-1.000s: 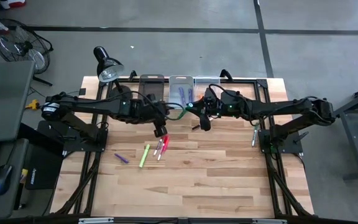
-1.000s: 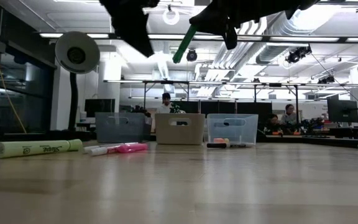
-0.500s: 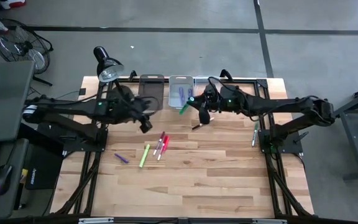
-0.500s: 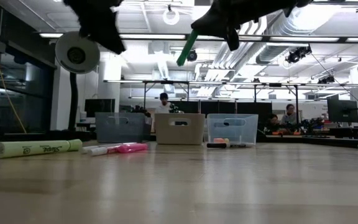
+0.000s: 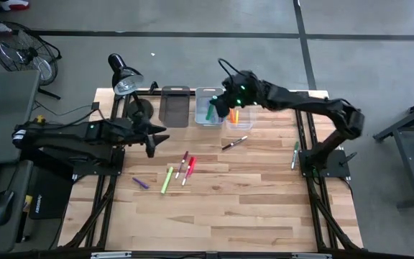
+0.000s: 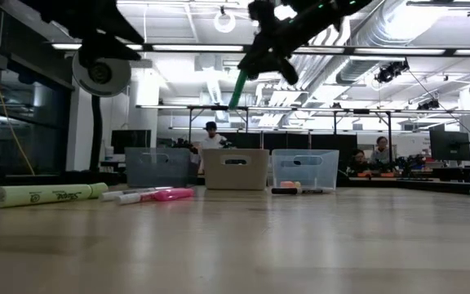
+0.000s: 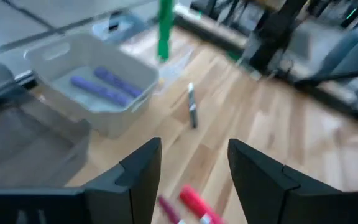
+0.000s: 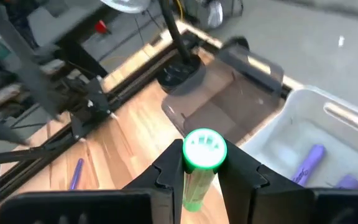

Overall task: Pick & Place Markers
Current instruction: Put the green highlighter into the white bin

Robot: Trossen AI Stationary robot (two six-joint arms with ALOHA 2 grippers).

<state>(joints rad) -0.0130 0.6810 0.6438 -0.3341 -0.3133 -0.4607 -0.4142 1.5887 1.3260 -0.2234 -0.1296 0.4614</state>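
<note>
My right gripper [image 5: 219, 108] is shut on a green marker [image 5: 210, 112] above the pale middle bin [image 5: 207, 97], which holds purple markers [image 8: 311, 159]. In the low view the green marker [image 6: 238, 86] hangs high over the bins. My left gripper [image 5: 150, 141] is open and off to the left, touching nothing. Flat on the wood lie a purple marker [image 5: 140, 183], a lime one [image 5: 167, 180], a red one [image 5: 190, 170], a white-pink one [image 5: 183, 165], a black-and-white one [image 5: 234, 143] and a green one [image 5: 295, 155]. My right gripper pinches the green marker between its two fingers [image 8: 171, 167] close below its round upper end [image 8: 204, 149]. The fingers lie across the marker. It is lifted clear and hangs slanting down below the gripper [image 6: 269, 39], over the middle bin.
A dark bin [image 5: 175, 106] stands left of the middle bin, and a clear bin [image 5: 237, 116] with orange markers stands right of it, all along the far edge. A desk lamp [image 5: 123, 78] is at the far left corner. Bare wood lies toward the near edge.
My right gripper has carried the green marker toward the far edge, from over the open wood to above the middle bin, staying shut on it. My left arm has drawn back toward the table's left, away from the red and white-pink markers.
</note>
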